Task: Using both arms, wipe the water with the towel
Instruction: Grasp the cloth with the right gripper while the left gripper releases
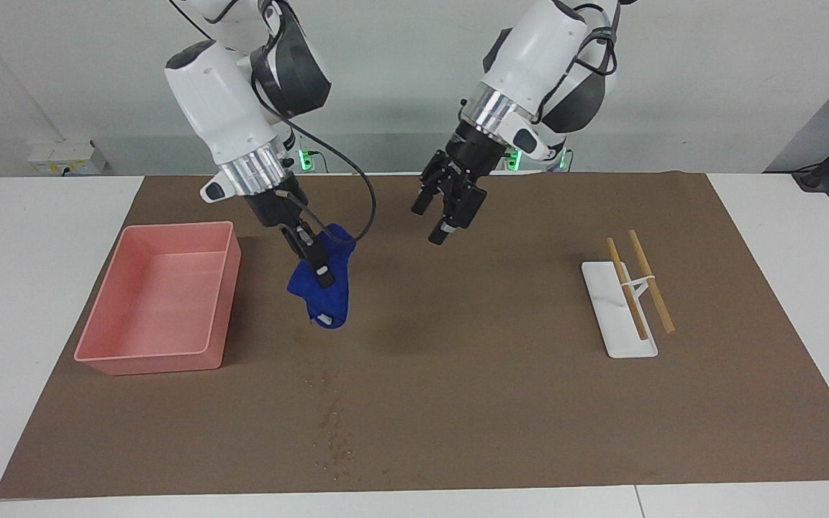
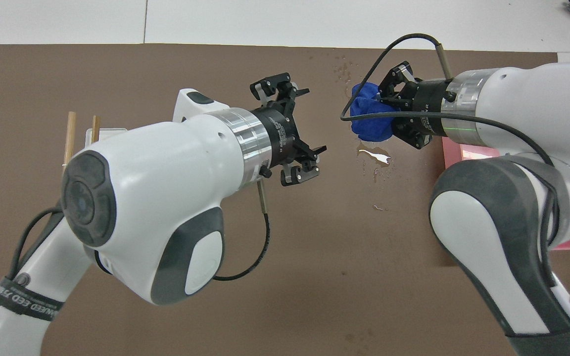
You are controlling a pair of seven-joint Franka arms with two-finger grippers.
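The blue towel [image 1: 322, 289] hangs from my right gripper [image 1: 312, 257], which is shut on its upper part and holds it well above the brown mat, beside the pink bin. In the overhead view the towel [image 2: 370, 117] is in the right gripper [image 2: 390, 110], over the water. The water [image 1: 333, 430] is a line of tan specks running away from the robots toward the mat's edge, with a damp blotch [image 1: 310, 338] close under the towel. A small puddle [image 2: 375, 158] and droplets [image 2: 344, 74] show from overhead. My left gripper [image 1: 445, 210] is open and empty over the mat's middle [image 2: 292, 129].
A pink plastic bin [image 1: 148, 356] stands on the mat toward the right arm's end [image 2: 463, 148]. A white tray [image 1: 612, 338] with two wooden sticks [image 1: 650, 280] lies toward the left arm's end; the sticks [image 2: 70, 136] also show from overhead. The brown mat [image 1: 501, 403] covers the table.
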